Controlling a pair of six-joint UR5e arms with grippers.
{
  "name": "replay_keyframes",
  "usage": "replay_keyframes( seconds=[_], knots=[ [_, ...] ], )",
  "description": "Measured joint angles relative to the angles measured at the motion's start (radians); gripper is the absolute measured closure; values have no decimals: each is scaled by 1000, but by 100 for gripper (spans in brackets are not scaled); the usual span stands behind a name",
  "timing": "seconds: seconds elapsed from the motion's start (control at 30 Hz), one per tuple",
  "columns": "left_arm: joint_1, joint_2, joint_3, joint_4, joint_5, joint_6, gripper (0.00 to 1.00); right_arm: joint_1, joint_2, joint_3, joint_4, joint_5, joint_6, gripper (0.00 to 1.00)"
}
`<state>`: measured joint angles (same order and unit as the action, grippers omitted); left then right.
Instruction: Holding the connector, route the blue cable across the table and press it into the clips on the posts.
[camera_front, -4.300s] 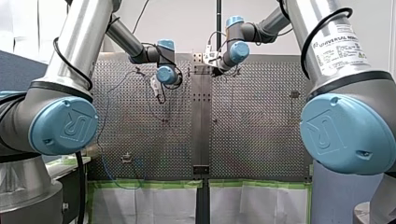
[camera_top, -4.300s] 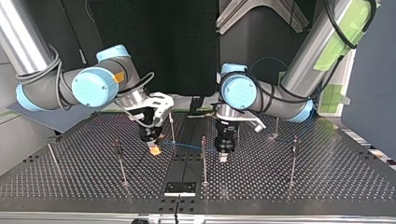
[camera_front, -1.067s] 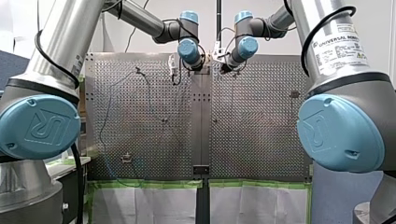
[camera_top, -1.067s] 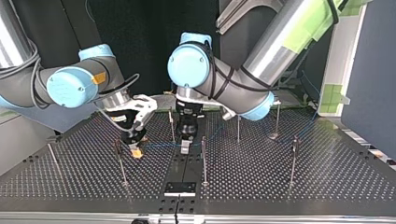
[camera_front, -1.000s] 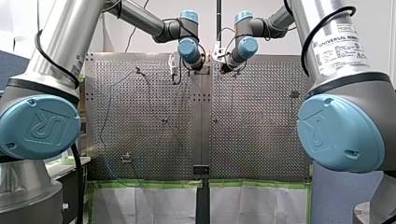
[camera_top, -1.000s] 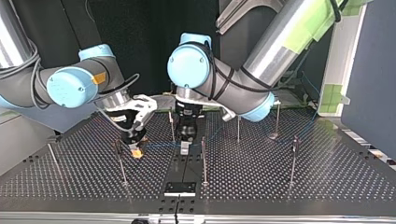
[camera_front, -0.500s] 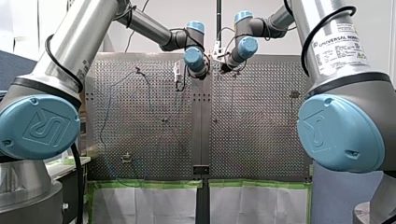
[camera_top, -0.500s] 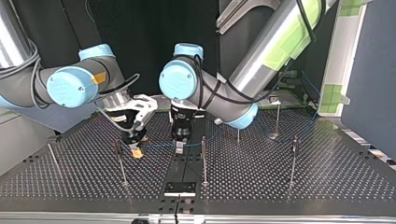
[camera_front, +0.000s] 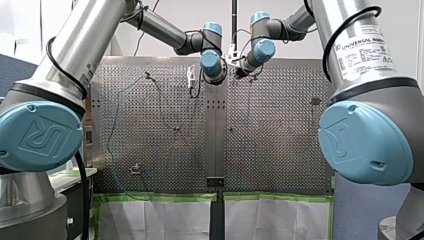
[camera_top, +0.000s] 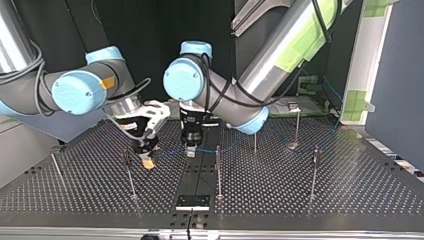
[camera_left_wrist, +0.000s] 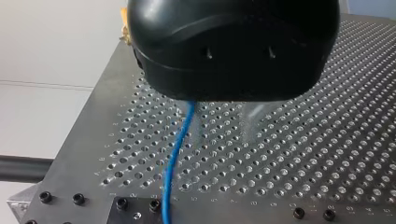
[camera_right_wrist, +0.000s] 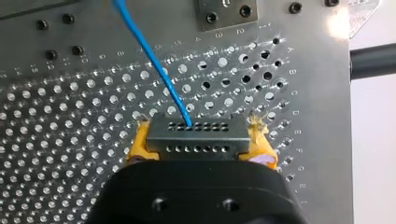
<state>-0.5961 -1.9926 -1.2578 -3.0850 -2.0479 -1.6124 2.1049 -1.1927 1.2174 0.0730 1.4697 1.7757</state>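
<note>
— The table (camera_top: 350, 192) under us is a dull grey metal sheet, drilled all over with neat rows of small round holes.

— Nearest in the top view we see a small flat plate (camera_top: 192, 202) bolted at its edge. Just behind it stands the centre post (camera_top: 218, 172), a thin steel rod. At the view's left is the clip post (camera_top: 128, 175), as slender, with a dark clip at its head.

— And past those?

— Our right gripper (camera_right_wrist: 201, 145) hangs low near the clip post's head. Its yellow pads are clamped on the connector (camera_right_wrist: 196, 135), a grey rectangular block with two rows of tiny holes in its face.

— From that face we see the blue cable (camera_right_wrist: 154, 65) leave, thin, round and smooth. In the top view it runs on to our left gripper (camera_top: 190, 150), just beside the right one.

— In the left wrist view the cable comes out from under that gripper's rounded, glossy black housing and drops toward the holes. Whether its jaws are apart or together, we cannot tell.

— Farthest back, our right arm (camera_top: 40, 97) and our left arm (camera_top: 270, 55) are smooth grey and silvery tubes with pale blue round joint caps.
</note>
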Motion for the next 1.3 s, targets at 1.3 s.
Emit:
replay_keyframes(
  seconds=[1.3],
  knots=[
    [6, -94, -312, 313, 16, -30, 99, -4, 6, 271, -121, 85, -31, 100]
  ],
)
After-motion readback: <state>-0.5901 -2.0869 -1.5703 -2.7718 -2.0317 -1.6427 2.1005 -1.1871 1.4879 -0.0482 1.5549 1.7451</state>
